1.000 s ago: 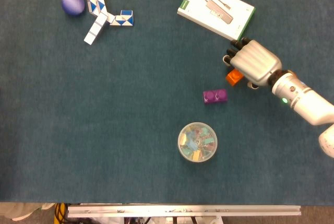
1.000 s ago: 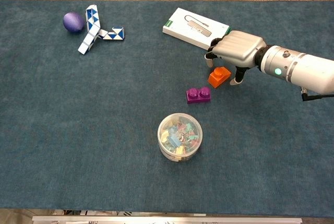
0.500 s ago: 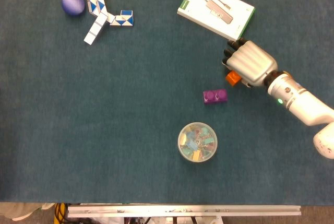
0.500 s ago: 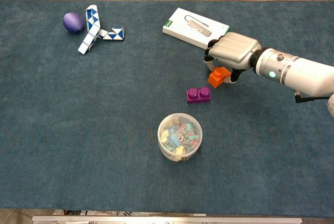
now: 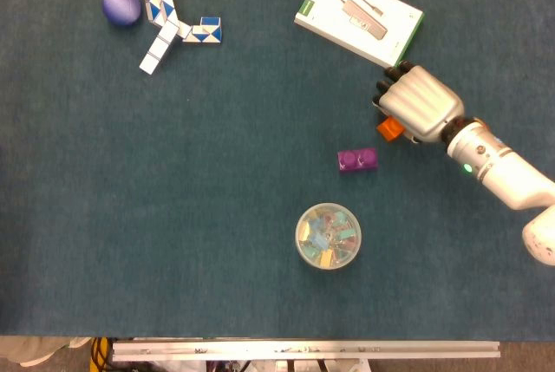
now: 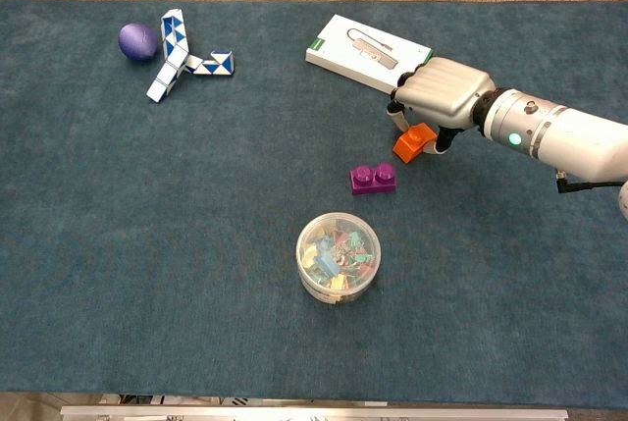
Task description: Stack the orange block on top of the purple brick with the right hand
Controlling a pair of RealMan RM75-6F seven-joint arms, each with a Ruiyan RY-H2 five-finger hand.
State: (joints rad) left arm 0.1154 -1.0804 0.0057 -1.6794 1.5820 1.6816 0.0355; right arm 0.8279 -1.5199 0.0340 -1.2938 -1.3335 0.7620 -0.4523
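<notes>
One hand is in view, the right hand (image 6: 440,92), and its fingers are curled down around the small orange plastic block (image 6: 413,140), which it seems to grip just above the blue cloth table (image 6: 196,244). The purple two-stud brick (image 6: 374,179) lies near, down and to the left of the block in the chest view, its long axis roughly left to right, so I judge the carry is short.

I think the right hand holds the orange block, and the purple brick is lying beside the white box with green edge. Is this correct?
Not quite. The chest view shows the purple two-stud brick lying apart from the white box with green edge, below the small orange block that the right hand holds.
</notes>
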